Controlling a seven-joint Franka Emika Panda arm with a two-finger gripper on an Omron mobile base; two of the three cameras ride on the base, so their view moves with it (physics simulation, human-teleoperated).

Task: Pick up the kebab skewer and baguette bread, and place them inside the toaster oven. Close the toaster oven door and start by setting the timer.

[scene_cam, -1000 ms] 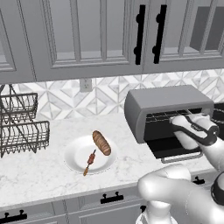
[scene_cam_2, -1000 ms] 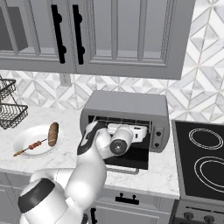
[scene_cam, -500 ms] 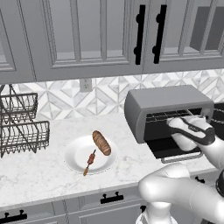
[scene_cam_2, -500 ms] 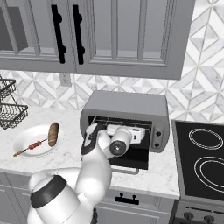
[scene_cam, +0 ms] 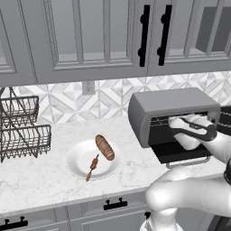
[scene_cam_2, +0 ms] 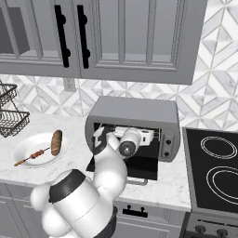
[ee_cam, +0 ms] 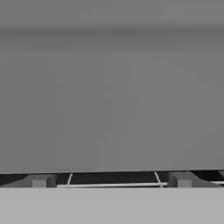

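- On the white marble counter [scene_cam: 40, 180], under grey wall cabinets [scene_cam: 90, 36] with black bar handles, a patterned grey-and-white tile backsplash [scene_cam: 67, 101] runs along the wall.
- A black wire rack [scene_cam: 20, 128] stands at the far left of the counter; a black cooktop [scene_cam_2: 216, 172] lies to the right of the oven.
- The oven [scene_cam_2: 135, 125] sits on the counter with its door [scene_cam_2: 139, 169] dropped open, flat and level in front of the cavity.
- A white plate [scene_cam: 76, 167] lies left of the oven, well apart from it.
- The baguette [scene_cam: 104, 147] rests on the plate, angled; the skewer [scene_cam: 92, 166] lies just beside it toward the front rim.
- The gripper [ee_cam: 109, 181] is reached into the oven's mouth, over the open door, its hand pointing inward.
- In the hand view the two finger tips [ee_cam: 38, 180] stand wide apart with a wire of the oven rack [ee_cam: 109, 185] between them, and nothing is grasped; the grey outer front of the oven, above its opening, is close ahead.
- Both foods lie far to the left of the hand, untouched on the plate.
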